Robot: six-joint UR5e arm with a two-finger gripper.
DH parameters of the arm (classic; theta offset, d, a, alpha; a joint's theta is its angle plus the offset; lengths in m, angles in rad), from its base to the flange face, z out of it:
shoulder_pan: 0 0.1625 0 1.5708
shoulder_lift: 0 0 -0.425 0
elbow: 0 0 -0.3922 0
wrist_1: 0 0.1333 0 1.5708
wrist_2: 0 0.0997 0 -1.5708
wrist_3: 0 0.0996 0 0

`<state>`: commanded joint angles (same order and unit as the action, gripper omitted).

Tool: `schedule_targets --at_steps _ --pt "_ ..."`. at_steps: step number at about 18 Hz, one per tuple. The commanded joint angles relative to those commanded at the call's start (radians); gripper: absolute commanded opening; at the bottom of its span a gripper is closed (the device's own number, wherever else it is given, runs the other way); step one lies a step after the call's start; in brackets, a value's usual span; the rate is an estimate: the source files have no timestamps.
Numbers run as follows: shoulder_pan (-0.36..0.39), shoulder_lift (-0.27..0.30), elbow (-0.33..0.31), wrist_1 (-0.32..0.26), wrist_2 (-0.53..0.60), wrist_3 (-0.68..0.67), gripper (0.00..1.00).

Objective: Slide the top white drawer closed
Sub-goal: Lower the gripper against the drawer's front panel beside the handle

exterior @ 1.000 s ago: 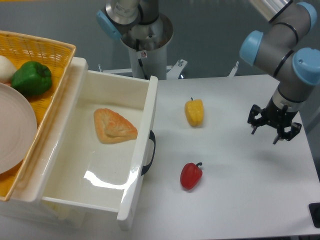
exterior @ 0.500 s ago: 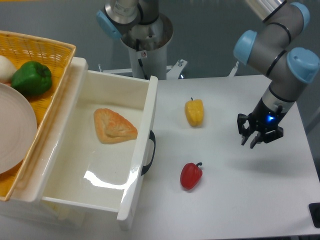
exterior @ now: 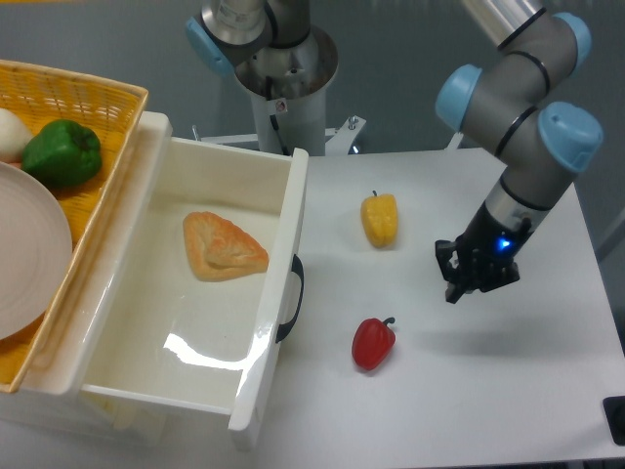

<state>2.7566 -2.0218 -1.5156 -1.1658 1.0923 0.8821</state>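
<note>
Leftward and slightly nearer the front than half a second ago, the pincer [exterior: 472, 286] now hangs over the white table [exterior: 469, 391], to the right of the two loose peppers; everything else lies as it did. Its dark fingers point down and sit close together, holding nothing, though how far apart they stand I cannot tell.

Nearest the camera, the top white drawer [exterior: 186, 342] stands pulled well out at the left, its thick front panel facing right with the black curved handle [exterior: 291, 298] on it. Inside lies a golden, triangular pastry [exterior: 223, 246] on the drawer floor. A red pepper [exterior: 373, 342] rests on the table just right of the handle, apart from it. Farther back a yellow pepper [exterior: 380, 219] lies on its own, well apart from the red one. Along the drawer's left edge sits a yellow wicker basket [exterior: 98, 147] holding a pale plate [exterior: 29, 254], a green pepper [exterior: 62, 152] and a white rounded thing [exterior: 10, 133]. At the back rises the arm's grey base [exterior: 288, 78].
</note>
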Motion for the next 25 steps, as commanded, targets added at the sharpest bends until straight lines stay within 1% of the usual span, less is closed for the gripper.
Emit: schedule_targets --at_steps 4,11,12,15,17,19,23,25 --pt "-0.014 0.003 -0.005 -0.006 -0.037 -0.026 0.02" --pt "-0.037 0.04 -0.052 -0.023 -0.075 -0.029 0.01" --pt "-0.044 0.049 -0.061 -0.035 -0.083 -0.029 0.01" --pt "-0.054 0.077 -0.071 -0.103 -0.109 -0.032 0.01" --pt "-0.064 0.08 -0.072 -0.133 -0.124 -0.057 0.01" --pt "-0.08 0.083 -0.072 -0.147 -0.129 -0.087 0.01" --pt "-0.106 0.092 -0.071 -0.147 -0.176 -0.147 0.01" --pt "-0.115 0.092 -0.071 -0.149 -0.18 -0.157 0.01"
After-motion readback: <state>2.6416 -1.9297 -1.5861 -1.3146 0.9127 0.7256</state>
